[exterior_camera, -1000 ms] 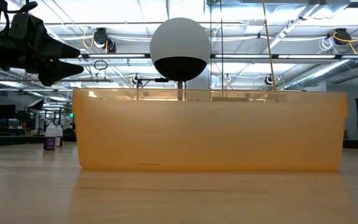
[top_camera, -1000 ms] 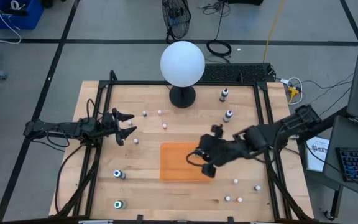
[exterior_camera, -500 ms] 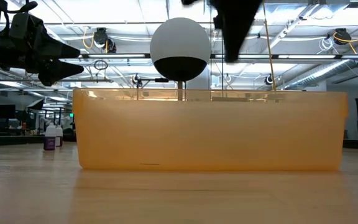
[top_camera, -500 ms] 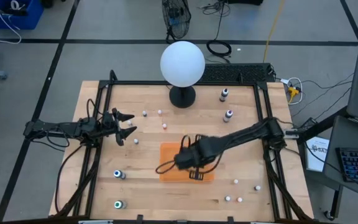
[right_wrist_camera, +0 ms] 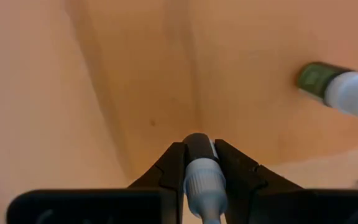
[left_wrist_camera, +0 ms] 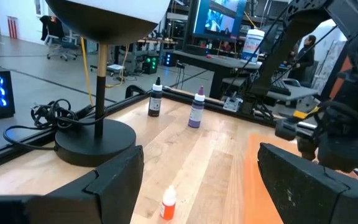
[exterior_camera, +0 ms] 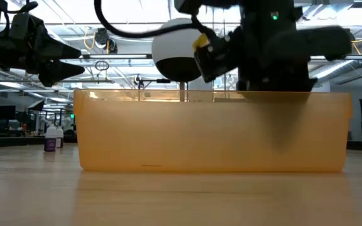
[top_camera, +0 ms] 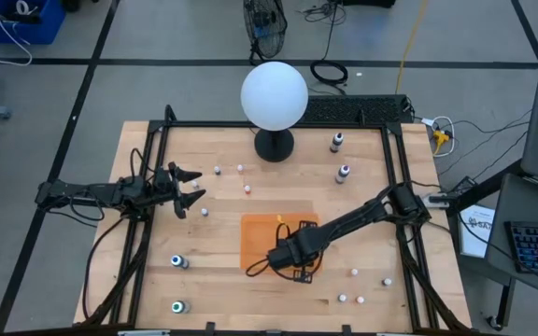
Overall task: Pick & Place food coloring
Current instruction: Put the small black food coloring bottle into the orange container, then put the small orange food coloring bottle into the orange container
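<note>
Food coloring bottle (right_wrist_camera: 199, 175) clamped in right tool (right_wrist_camera: 199, 163) — over orange bin (top_camera: 258, 239); left tool (top_camera: 191, 189) spread wide, empty.

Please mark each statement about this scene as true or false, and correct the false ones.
1. The right end effector is shut on a small bottle. True.
2. The right end effector is over the orange bin. True: in the high view it is above the bin's near part.
3. The left end effector holds a bottle. False: its fingers are open and hold nothing.
4. The white globe lamp lies tipped over on the table. False: it stands upright on its black base at the far side.
5. Another bottle already lies inside the orange bin. True: the right wrist view shows it on its side on the bin's floor.
</note>
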Available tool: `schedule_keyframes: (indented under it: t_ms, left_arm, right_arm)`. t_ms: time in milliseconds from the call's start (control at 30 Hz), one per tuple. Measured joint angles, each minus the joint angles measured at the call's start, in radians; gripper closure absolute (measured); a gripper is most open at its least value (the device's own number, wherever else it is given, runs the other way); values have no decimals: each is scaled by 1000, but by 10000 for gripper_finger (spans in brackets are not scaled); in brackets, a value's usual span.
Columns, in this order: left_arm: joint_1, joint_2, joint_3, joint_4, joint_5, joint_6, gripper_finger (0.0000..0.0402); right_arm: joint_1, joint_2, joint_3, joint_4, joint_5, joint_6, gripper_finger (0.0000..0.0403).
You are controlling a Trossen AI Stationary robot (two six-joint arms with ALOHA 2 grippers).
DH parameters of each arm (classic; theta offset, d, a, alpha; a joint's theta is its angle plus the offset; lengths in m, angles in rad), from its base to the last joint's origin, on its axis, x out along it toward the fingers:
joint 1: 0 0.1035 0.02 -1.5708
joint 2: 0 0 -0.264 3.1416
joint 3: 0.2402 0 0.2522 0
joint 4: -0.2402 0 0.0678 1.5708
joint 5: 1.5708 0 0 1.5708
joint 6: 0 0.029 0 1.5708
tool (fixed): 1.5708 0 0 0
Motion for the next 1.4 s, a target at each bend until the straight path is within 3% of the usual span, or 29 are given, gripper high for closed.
schedule_keyframes:
  t_ms: [167, 333, 467, 833, 1100, 1400]
  left_arm:
    - [0, 0, 0, 1, 0, 0, 91]
    - [0, 0, 0, 1, 0, 0, 92]
    - [0, 0, 0, 1, 0, 0, 91]
    - [0, 0, 0, 1, 0, 0, 91]
    - [0, 0, 0, 1, 0, 0, 92]
    - [0, 0, 0, 1, 0, 0, 92]
  right_arm:
    - [0, -1, -39, 37, 3, 6, 344]
    - [0, 0, -46, 41, 5, 48, 287]
    - [0, -7, -47, 44, 4, 72, 264]
    - [0, -136, -47, 49, 7, 162, 271]
    - [78, -278, -47, -54, -96, 485, 271]
    - [278, -331, -84, -183, -97, 867, 271]
